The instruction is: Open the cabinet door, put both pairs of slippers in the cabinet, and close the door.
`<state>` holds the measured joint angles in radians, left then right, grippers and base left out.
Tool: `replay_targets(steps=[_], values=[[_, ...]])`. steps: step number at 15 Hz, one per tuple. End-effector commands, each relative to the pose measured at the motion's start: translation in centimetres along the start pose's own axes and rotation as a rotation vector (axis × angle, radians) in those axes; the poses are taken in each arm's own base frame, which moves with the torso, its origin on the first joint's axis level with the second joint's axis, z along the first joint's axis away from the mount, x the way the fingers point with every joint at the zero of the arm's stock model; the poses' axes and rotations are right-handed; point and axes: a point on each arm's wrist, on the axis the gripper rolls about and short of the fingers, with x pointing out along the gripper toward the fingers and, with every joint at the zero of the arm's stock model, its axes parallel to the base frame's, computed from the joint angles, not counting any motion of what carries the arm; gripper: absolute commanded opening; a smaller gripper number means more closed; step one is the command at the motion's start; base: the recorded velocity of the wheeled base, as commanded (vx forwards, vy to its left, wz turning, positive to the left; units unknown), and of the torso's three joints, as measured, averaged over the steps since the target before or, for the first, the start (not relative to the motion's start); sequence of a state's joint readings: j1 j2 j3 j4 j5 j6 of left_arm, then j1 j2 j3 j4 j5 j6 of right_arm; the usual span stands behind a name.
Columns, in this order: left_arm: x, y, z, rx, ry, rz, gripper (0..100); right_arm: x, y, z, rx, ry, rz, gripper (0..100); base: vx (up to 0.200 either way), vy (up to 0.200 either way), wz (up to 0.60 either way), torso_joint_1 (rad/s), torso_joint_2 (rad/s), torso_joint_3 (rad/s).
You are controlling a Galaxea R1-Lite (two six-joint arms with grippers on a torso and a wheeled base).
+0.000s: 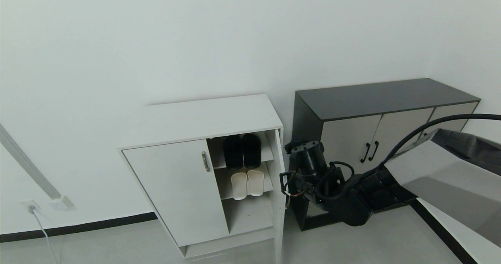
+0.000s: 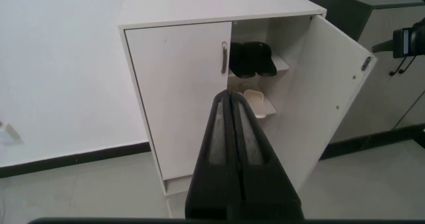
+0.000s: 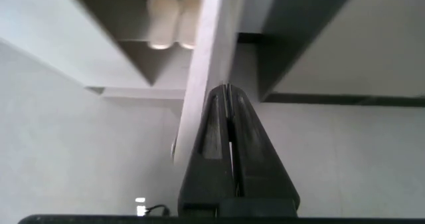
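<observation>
Presently listed: white cabinet (image 1: pixel 203 117), boxy, made of flat matte panels. The left door is shut and carries a slim metal handle (image 1: pixel 205 161); the right door (image 2: pixel 335 98) is swung wide, so the shelves are exposed. Black slippers (image 1: pixel 242 151), rounded and soft-looking, are stowed on the upper shelf, and cream slippers (image 1: pixel 247 184) on the shelf below. The right gripper (image 3: pixel 228 91), fingers pressed together and empty, is held just beside the open door's edge, judged ready for pushing it closed. The left gripper (image 2: pixel 229 94), likewise closed on nothing, is held apart from the cabinet, facing it.
</observation>
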<state>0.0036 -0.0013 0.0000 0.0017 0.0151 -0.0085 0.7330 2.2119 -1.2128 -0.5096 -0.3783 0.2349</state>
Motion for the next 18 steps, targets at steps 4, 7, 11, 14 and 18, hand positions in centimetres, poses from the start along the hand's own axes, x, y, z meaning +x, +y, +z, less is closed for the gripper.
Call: replay_targets(steps=[4, 7, 11, 14, 18], values=[[0.0, 0.0, 0.0, -0.001, 0.001, 0.0, 0, -2.5, 1.3, 0.9, 0.0, -0.051, 0.06, 0, 0.0, 0.0, 0.0, 0.0, 0.0, 0.0], [0.0, 0.0, 0.0, -0.001, 0.001, 0.0, 0, -3.1, 0.4, 1.0, -0.023, -0.059, 0.05, 0, 0.0, 0.0, 0.0, 0.0, 0.0, 0.0], [0.0, 0.0, 0.0, -0.001, 0.001, 0.0, 0, -3.1, 0.4, 0.8, -0.036, -0.049, 0.051, 0, 0.0, 0.0, 0.3, 0.0, 0.0, 0.002], [0.0, 0.0, 0.0, -0.001, 0.001, 0.0, 0, -3.3, 0.1, 1.1, -0.03, -0.053, 0.093, 0, 0.0, 0.0, 0.6, 0.006, 0.0, -0.002], [0.0, 0.0, 0.0, -0.001, 0.001, 0.001, 0, -3.3, -1.0, 1.5, -0.028, -0.098, 0.084, 0, 0.0, 0.0, 0.0, 0.0, 0.0, 0.0]])
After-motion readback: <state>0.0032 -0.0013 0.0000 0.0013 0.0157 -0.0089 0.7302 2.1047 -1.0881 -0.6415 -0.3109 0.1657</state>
